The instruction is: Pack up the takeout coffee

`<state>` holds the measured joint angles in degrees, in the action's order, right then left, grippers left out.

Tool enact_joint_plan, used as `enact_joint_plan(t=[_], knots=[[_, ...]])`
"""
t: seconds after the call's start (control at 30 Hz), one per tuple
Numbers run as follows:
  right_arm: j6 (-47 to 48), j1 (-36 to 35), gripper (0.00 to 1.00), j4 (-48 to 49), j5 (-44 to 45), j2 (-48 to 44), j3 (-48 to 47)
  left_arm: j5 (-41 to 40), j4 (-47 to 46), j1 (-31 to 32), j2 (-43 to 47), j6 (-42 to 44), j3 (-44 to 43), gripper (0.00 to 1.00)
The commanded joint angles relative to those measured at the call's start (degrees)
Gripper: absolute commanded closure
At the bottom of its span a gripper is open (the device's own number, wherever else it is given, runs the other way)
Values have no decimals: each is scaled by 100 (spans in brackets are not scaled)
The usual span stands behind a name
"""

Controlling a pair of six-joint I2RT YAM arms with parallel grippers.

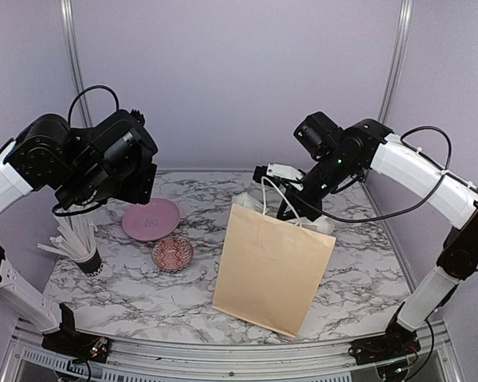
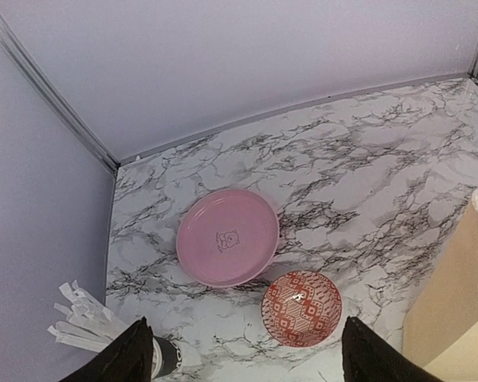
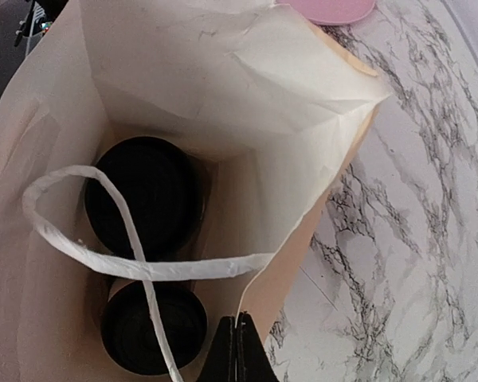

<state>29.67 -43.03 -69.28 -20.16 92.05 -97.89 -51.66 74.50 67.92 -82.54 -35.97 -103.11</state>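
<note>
Two takeout coffee cups (image 3: 143, 195), black lids up, sit inside the brown paper bag (image 1: 271, 267).
Right gripper (image 3: 237, 350) has fingers pressed together at the bag's rim, paper pinched or not I cannot tell; left gripper (image 2: 247, 362) hangs wide apart over a pink plate (image 2: 227, 237) and red patterned bowl (image 2: 301, 308).

Marble table in a lilac booth.
White, grey-veined table (image 1: 366, 263) top; plain pale walls (image 1: 239, 79) behind and beside it, metal posts (image 1: 70, 48) at the back corners; soft, even light.
</note>
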Motion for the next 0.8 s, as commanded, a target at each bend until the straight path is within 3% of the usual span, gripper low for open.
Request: enact_joint_plan(t=[0.0,0.27,0.6,0.77], knots=[[143,268,100,50,355,274,-525,-183,810,-211,467,-934,157,23],[152,377,100,48,242,427,-972,151,810,-730,1089,-1499,1149,35],[124,386,100,29,130,573,-1044,62,775,-1675,848,-1445,1801,47],[154,394,62,-18,-78,418,-1145,180,585,-2148,667,-1144,1942,59]])
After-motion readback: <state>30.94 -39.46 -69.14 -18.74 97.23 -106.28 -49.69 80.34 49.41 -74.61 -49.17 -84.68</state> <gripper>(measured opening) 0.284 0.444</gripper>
